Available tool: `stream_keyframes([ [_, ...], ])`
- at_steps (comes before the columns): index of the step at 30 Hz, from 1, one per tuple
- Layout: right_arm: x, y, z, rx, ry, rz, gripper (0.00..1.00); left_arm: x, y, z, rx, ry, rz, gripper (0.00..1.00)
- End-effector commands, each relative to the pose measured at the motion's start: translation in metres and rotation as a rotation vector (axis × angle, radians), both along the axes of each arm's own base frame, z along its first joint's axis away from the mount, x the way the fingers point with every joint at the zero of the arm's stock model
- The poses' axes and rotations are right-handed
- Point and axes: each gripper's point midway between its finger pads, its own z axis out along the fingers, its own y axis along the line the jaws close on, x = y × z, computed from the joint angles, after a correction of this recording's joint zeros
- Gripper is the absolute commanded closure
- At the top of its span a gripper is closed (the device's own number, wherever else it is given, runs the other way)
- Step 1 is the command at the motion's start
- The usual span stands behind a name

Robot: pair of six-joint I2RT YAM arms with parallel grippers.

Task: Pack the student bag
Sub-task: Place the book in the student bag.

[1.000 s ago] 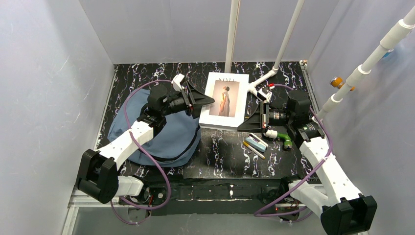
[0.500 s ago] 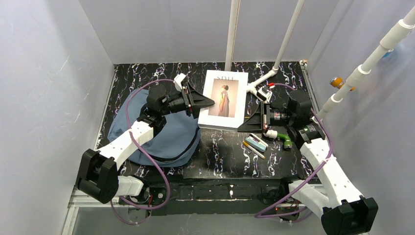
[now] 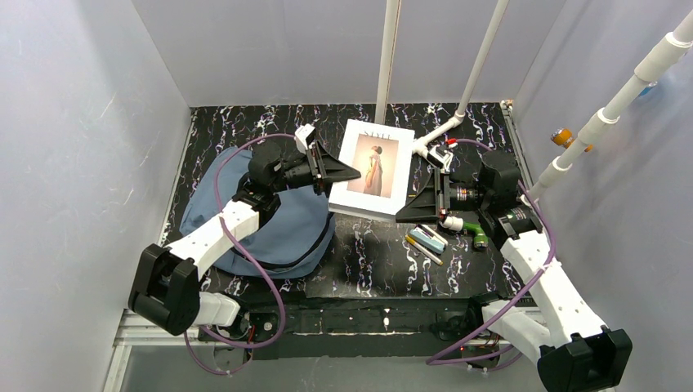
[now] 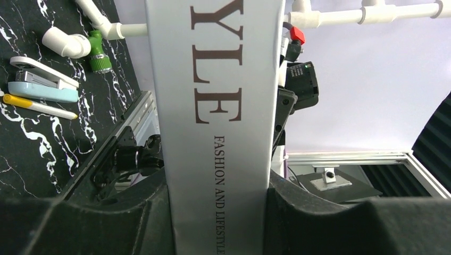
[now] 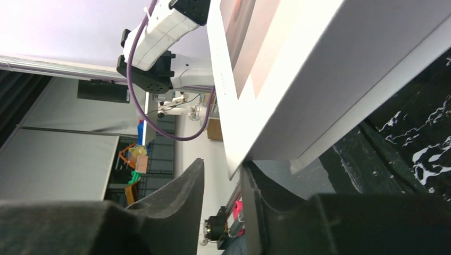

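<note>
The student bag (image 3: pixel 282 233) is a slate-blue fabric backpack lying flat at the left of the mat, partly under my left arm. A white "STYLE" fashion book (image 3: pixel 372 167) is held up in the air above the centre of the mat. My left gripper (image 3: pixel 347 173) is shut on the book's left edge; in the left wrist view the book's spine (image 4: pixel 218 106) fills the space between the jaws of the left gripper (image 4: pixel 218 202). My right gripper (image 3: pixel 406 214) is open at the book's near right corner. In the right wrist view one finger (image 5: pixel 260 212) lies under the book (image 5: pixel 319 64).
A light-blue stapler (image 3: pixel 427 238), a yellow pen (image 3: pixel 423 250) and a green-and-white pipe fitting (image 3: pixel 467 227) lie right of the book, under my right wrist. White pipes (image 3: pixel 478 65) stand at the back and right. Grey walls enclose the mat.
My left gripper has shifted slightly right and back with the book's left edge, which has tilted a little. The right arm has barely moved.
</note>
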Motion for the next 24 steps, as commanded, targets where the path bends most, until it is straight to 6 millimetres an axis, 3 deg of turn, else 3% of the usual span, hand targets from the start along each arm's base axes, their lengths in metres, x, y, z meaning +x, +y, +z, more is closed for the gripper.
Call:
stream_keyframes([
  [1,0.002,0.001,0.012,0.015,-0.089,-0.006,0.52,-0.008,0.007,0.030,-0.050,-0.082,0.031,0.65],
  [8,0.013,0.003,0.010,-0.007,-0.087,-0.041,0.03,-0.009,0.026,0.036,-0.080,-0.064,0.141,0.72],
  [16,0.028,0.003,-0.008,-0.092,-0.091,-0.073,0.02,-0.028,0.060,0.033,0.007,-0.172,0.270,0.72],
  [20,0.047,0.005,-0.022,-0.136,-0.069,-0.126,0.02,-0.025,0.093,0.029,0.235,-0.248,0.451,0.73],
  [24,0.079,0.014,-0.019,-0.138,-0.108,-0.213,0.02,-0.012,0.137,0.060,0.314,-0.359,0.724,0.72],
])
